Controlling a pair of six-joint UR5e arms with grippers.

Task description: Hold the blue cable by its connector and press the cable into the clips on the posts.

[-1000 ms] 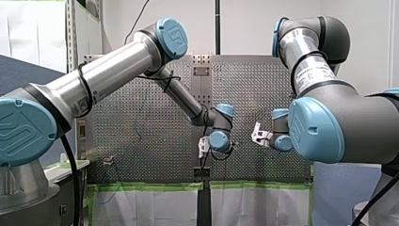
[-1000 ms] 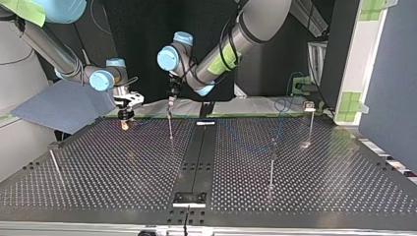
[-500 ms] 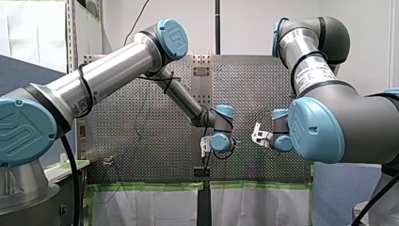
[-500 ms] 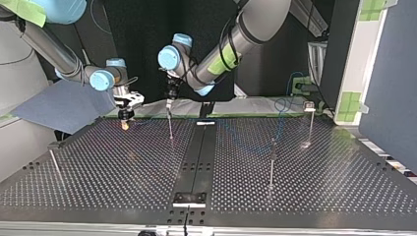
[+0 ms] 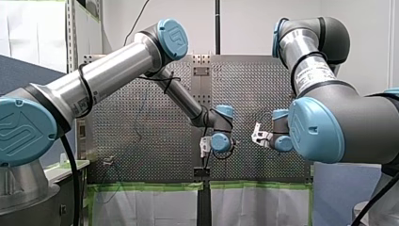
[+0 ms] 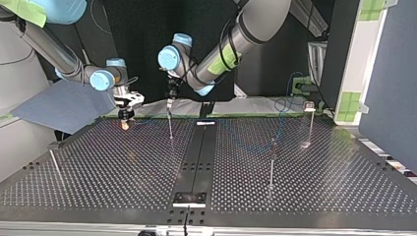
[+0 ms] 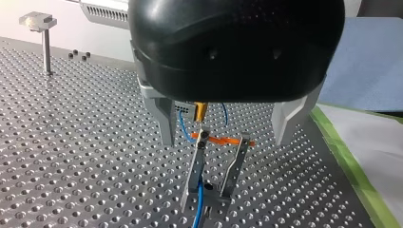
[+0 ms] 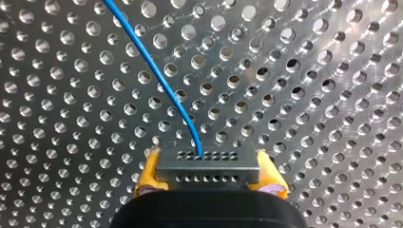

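Blue cable (image 8: 157, 80), connector (image 8: 207, 164) pinched in my right end effector (image 8: 209, 178)

The silver, blue-capped left arm (image 5: 117, 70) enters from the left edge and reaches to the middle of the perforated metal table (image 5: 141, 155). The left gripper (image 5: 203, 147) hangs by the black centre strip (image 5: 203, 175). The right arm (image 5: 329, 122) enters from the right. The right gripper (image 5: 258, 134) is near the left one, apart from it. Green tape (image 5: 150, 187) edges the table, and a small metal post (image 5: 109, 161) stands at the left.
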